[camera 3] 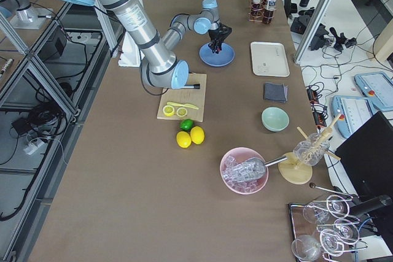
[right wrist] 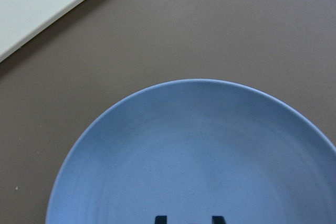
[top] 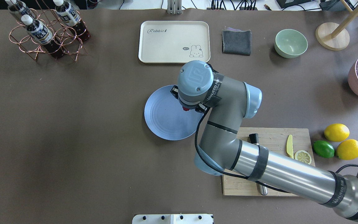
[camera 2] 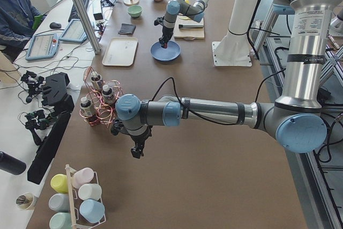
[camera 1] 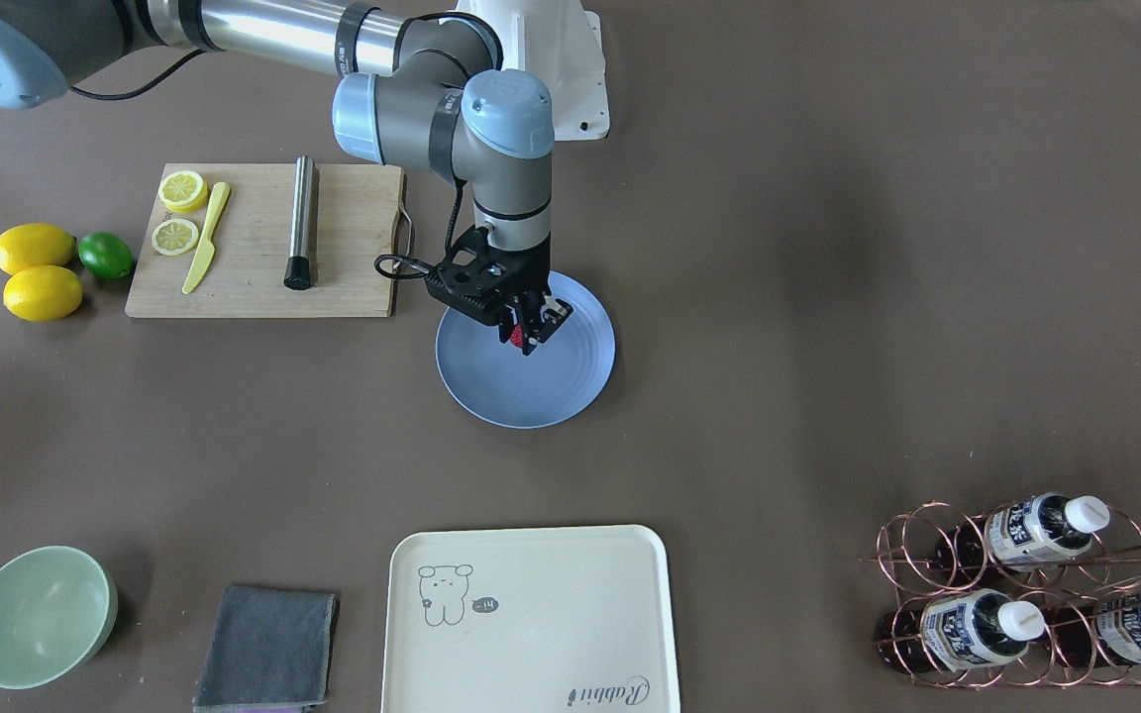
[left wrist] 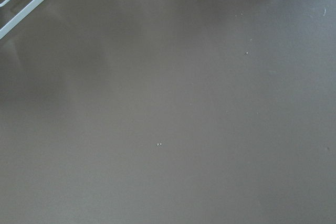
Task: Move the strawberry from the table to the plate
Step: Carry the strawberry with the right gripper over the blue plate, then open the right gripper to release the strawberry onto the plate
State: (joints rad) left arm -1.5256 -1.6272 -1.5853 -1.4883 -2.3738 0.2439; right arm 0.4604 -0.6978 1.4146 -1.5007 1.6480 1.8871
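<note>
The light-blue plate [camera 1: 531, 391] [top: 162, 123] lies mid-table beside the cutting board. My right gripper [camera 1: 529, 332] hangs just over the plate's robot-side half, pointing down, shut on the small dark-red strawberry [camera 1: 517, 337] [top: 185, 108]. The right wrist view shows the plate [right wrist: 194, 150] below and only the dark fingertips [right wrist: 160, 219] at the bottom edge, with the strawberry hidden. In the exterior left view, my left gripper [camera 2: 138, 151] hovers well above bare table [left wrist: 168, 129] near the bottle rack. Whether it is open or shut I cannot tell.
A wooden cutting board [camera 1: 353, 257] with lemon slices, a yellow knife and a metal rod lies beside the plate. Two lemons [camera 1: 41, 292] and a lime [camera 1: 106, 254] sit past it. A cream tray [camera 1: 531, 614], grey cloth [camera 1: 266, 649], mint bowl [camera 1: 39, 616] and copper bottle rack [camera 1: 1026, 594] line the operators' edge.
</note>
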